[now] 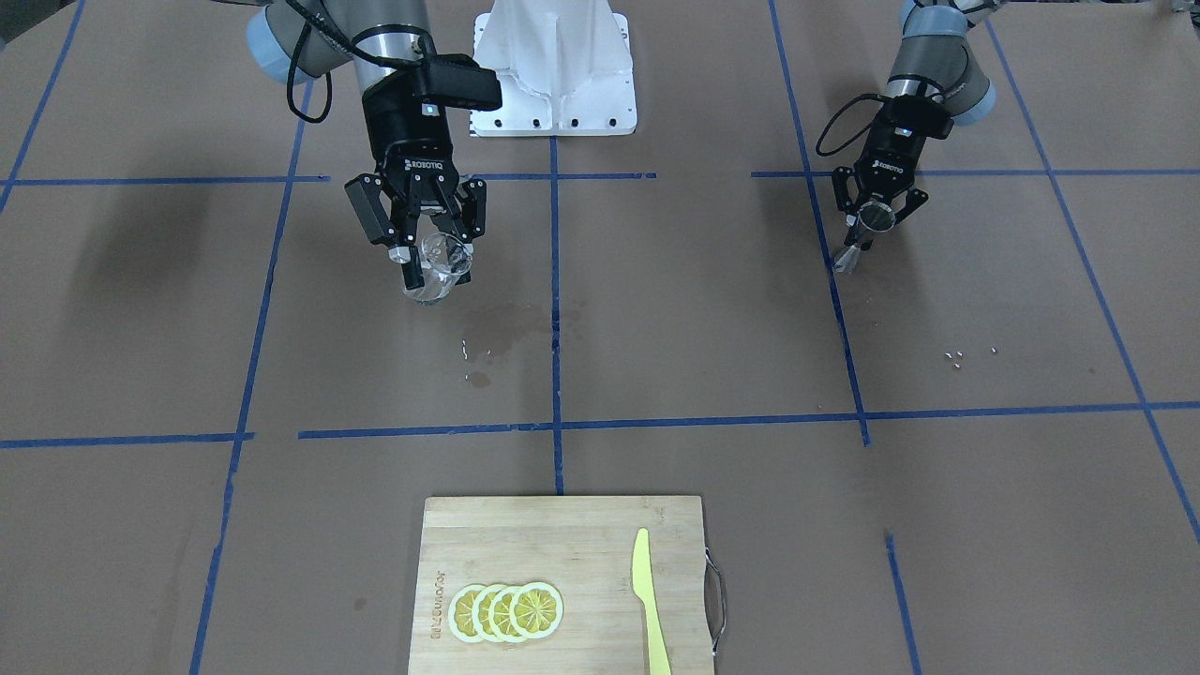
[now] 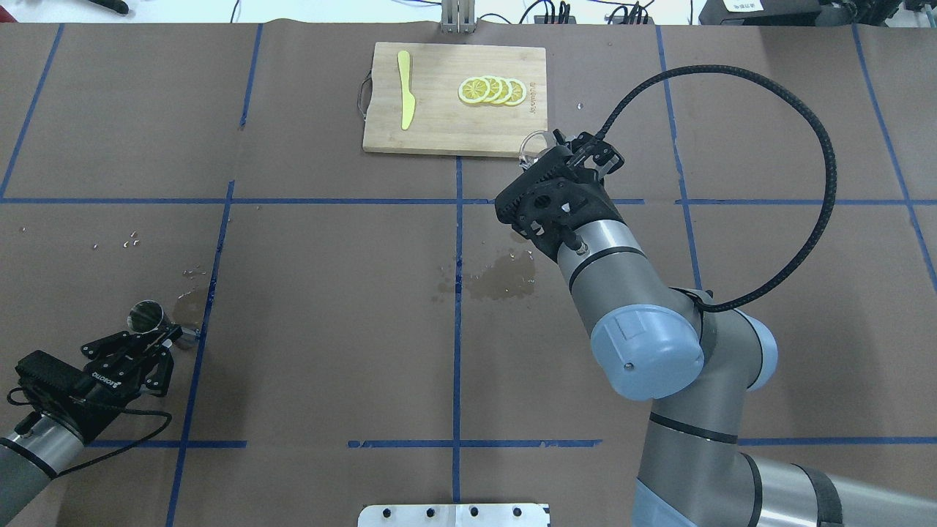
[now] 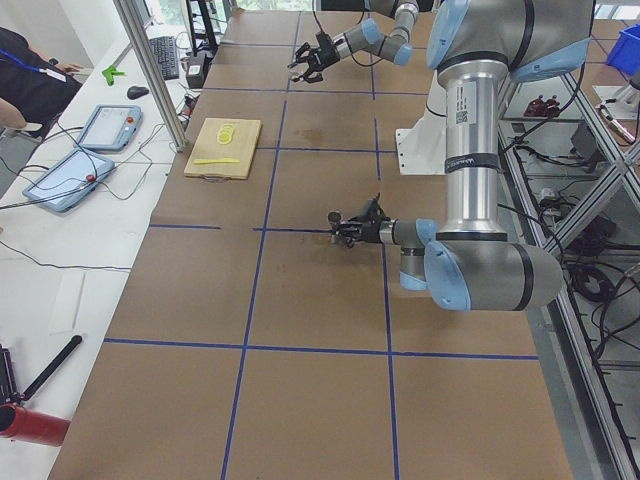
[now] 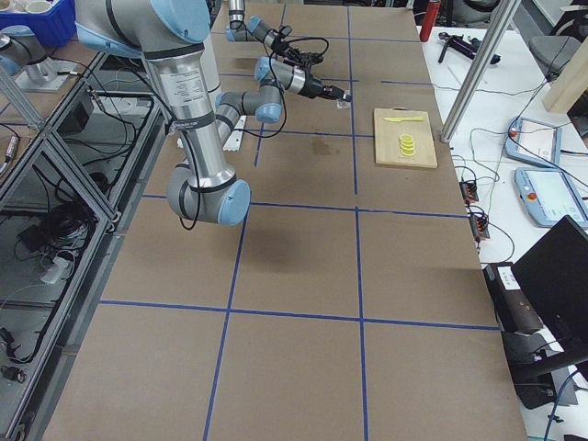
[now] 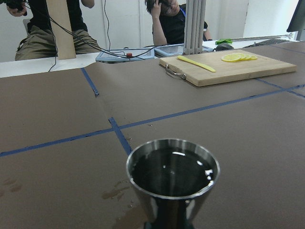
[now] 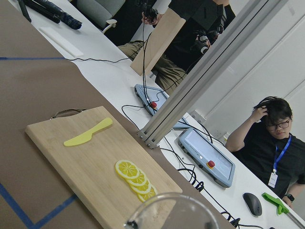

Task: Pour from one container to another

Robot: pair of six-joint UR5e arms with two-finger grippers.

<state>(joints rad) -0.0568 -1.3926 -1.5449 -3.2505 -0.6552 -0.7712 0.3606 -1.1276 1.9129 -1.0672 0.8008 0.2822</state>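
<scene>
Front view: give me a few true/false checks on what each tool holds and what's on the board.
1. The right tool is shut on the glass cup. True.
2. The jigger stands free on the table. False: the left tool grips it.
3. The cup is poised directly over the jigger. False: they are far apart, on opposite sides of the table.
4. Lemon slices overlap in a row on the cutting board. True.
5. The yellow knife lies on the bare table. False: it lies on the board, beside the slices.
</scene>
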